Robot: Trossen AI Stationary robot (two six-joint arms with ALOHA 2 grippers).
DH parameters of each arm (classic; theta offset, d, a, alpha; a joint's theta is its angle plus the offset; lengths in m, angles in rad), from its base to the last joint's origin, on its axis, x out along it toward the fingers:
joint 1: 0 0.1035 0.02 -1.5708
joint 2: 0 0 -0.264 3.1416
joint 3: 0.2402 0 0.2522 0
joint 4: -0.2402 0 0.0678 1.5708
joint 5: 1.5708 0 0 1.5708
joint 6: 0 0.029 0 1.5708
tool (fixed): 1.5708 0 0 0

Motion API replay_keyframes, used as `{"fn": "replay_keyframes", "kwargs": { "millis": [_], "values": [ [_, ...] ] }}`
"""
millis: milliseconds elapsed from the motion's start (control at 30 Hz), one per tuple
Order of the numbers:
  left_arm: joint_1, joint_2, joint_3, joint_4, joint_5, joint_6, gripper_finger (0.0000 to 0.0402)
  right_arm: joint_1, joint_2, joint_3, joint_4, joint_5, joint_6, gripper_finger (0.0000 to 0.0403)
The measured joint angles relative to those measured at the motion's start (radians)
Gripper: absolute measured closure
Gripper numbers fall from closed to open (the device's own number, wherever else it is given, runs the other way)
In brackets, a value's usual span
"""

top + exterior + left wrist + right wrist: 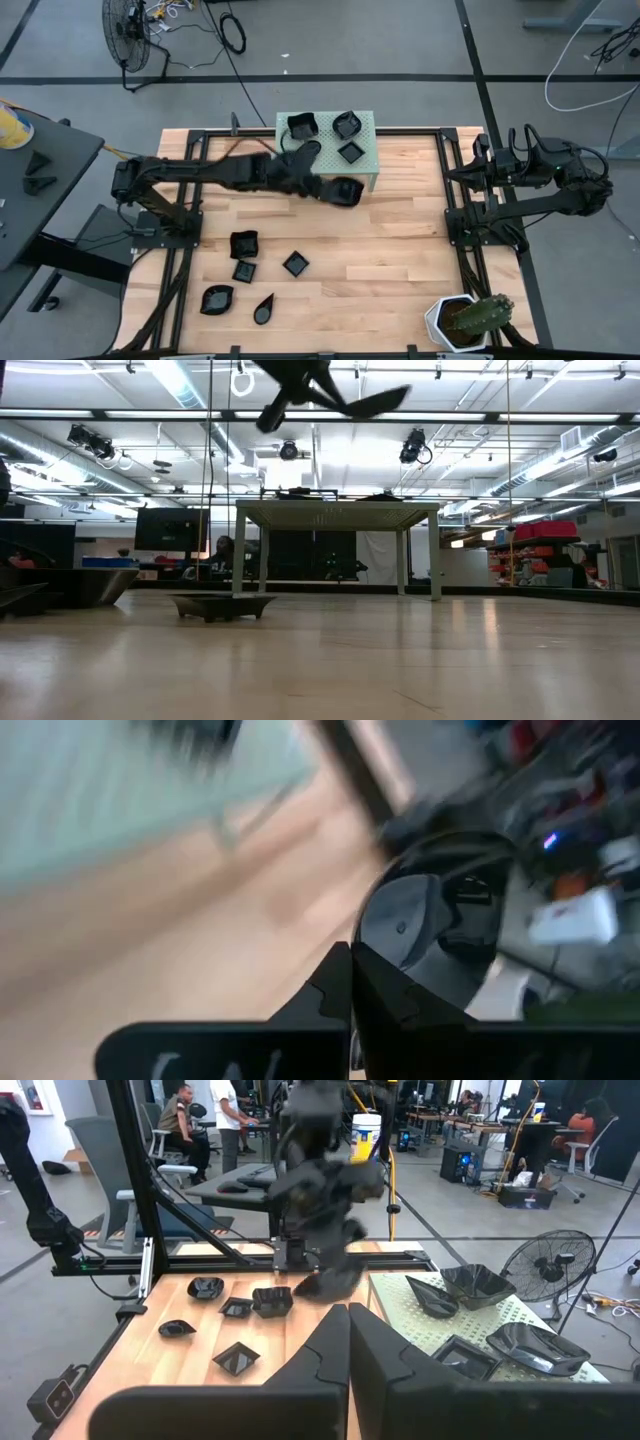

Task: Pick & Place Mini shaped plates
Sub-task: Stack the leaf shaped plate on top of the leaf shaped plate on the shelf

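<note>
My left gripper (333, 189) reaches from the table's left to the near edge of the pale green perforated stand (368, 170) and is shut on one glossy black mini plate (347, 191). The low view shows that plate (365, 402) high in the air, above the stand (335, 510). Four more black plates rest on the stand's top (302, 126) (346, 124) (351, 152). Several others lie flat on the wood near the left front, among them a square one (295, 263) and a teardrop one (264, 309). My right gripper (348, 1318) is shut and waits at the table's right edge. My left gripper pinches the mini plate by its rim (372, 945) between its two fingers, coming roughly level from the table's left. The plate is lifted clear of the table and tilted, sticking out beyond the fingertips toward the table's right.
A white hexagonal pot with a cactus (465, 320) stands at the near right corner. Black rails frame the table on both sides (450, 200). Bare wood lies between the stand and the pot (390, 260). People sit at desks in the room beyond (185, 1115).
</note>
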Motion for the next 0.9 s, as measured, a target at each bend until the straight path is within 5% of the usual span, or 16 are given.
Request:
{"fn": "replay_keyframes", "kwargs": {
  "millis": [467, 900],
  "values": [
    [0.190, 0.011, 0.125, 0.113, -0.192, -0.173, 0.0400, 0.000, 0.000, 0.000, 0.000, 0.000, 0.000, 0.0399],
    [0.310, 0.131, 0.139, 0.130, -0.183, -0.411, 0.0400, 0.000, 0.000, 0.000, 0.000, 0.000, 0.000, 0.0399]
  ]
}}
